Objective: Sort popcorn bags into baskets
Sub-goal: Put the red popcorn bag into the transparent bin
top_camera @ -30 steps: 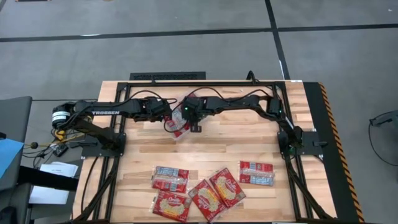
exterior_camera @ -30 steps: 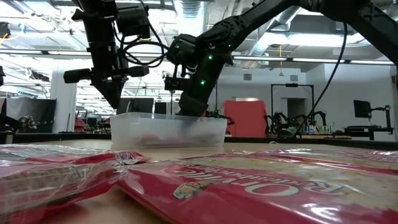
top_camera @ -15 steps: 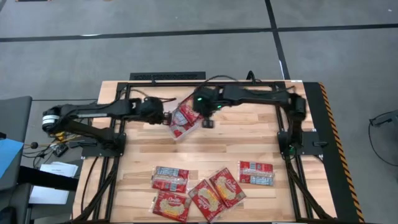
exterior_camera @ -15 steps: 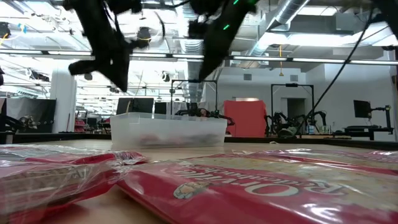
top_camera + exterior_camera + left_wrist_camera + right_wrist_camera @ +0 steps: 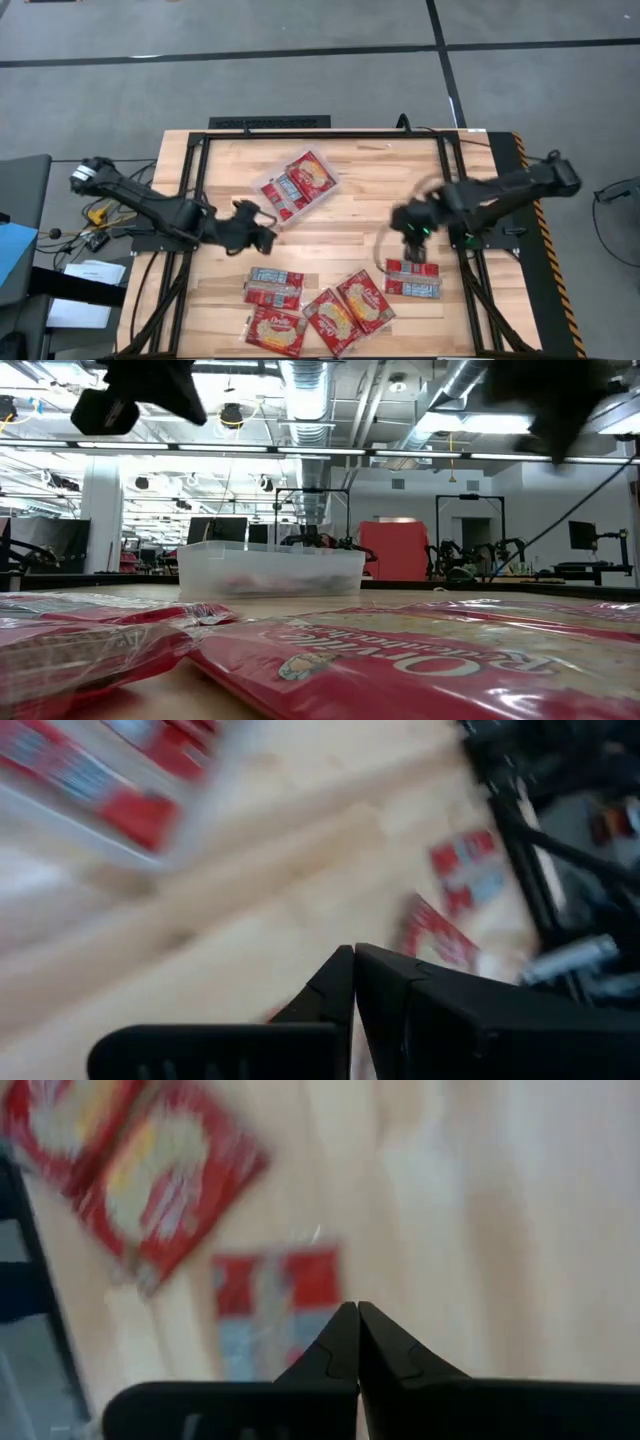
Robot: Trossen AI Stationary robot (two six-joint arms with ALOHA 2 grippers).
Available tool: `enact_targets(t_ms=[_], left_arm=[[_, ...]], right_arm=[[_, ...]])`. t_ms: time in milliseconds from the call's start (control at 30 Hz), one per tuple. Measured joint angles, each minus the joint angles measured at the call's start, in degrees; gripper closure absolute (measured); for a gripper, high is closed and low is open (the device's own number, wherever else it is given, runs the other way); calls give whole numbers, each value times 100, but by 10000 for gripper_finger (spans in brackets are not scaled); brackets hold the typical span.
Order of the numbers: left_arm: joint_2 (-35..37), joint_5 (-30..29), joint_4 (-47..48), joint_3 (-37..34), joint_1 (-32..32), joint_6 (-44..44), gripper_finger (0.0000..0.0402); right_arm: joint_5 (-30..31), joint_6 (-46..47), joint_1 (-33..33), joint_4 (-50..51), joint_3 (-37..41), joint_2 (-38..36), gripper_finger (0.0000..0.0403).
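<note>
The basket (image 5: 297, 187), a clear tray, stands at the far middle of the table with several red popcorn bags (image 5: 308, 176) lying in it; in the low view the basket (image 5: 270, 568) stands behind the packets in front. Several more popcorn bags lie flat near the front edge (image 5: 274, 287) (image 5: 332, 320) (image 5: 366, 298) (image 5: 413, 278). My left gripper (image 5: 266, 232) (image 5: 354, 960) hangs shut and empty above the bare wood between the basket and the near-left packets. My right gripper (image 5: 413, 240) (image 5: 357, 1315) is shut and empty above the far edge of the right-hand packet (image 5: 268, 1315).
A black frame (image 5: 300, 127) borders the table's far side and both arm bases. Bare wood lies between the basket and the row of packets. A striped edge (image 5: 530, 190) runs along the table's right side.
Both grippers have left the basket and risen. My left gripper has swung toward the near-left of the table. My right gripper has swept toward the right and near edge, ending above the right-hand packet. The packets in the basket stay where they lie.
</note>
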State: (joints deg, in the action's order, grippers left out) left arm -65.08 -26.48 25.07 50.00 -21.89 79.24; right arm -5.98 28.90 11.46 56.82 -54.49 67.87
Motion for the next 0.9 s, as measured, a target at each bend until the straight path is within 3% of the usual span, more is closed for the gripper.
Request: enact_targets(t_ms=[100, 233, 367, 467, 667, 900], left_arm=[[-460, 245, -797, 0, -145, 49, 401], [-1071, 451, -1744, 0, -180, 97, 401], [-1668, 497, -2283, 0, -156, 391, 396], [-2041, 661, -2757, 0, -126, 405, 370], [-2508, 904, -3385, 2, 56, 441, 269], [-2601, 1218, -3326, 2, 468, 542, 176]], right_arm=[[260, 1549, 924, -321, 955, -677, 392], [606, 3186, 2138, -389, 1553, -1049, 393], [785, 4158, 3102, -488, 1744, -954, 388], [759, 4575, 3650, -698, 1853, -661, 390], [752, 4526, 4066, -1214, 1951, 148, 388], [905, 2931, 3417, -1858, 1933, 1039, 386]])
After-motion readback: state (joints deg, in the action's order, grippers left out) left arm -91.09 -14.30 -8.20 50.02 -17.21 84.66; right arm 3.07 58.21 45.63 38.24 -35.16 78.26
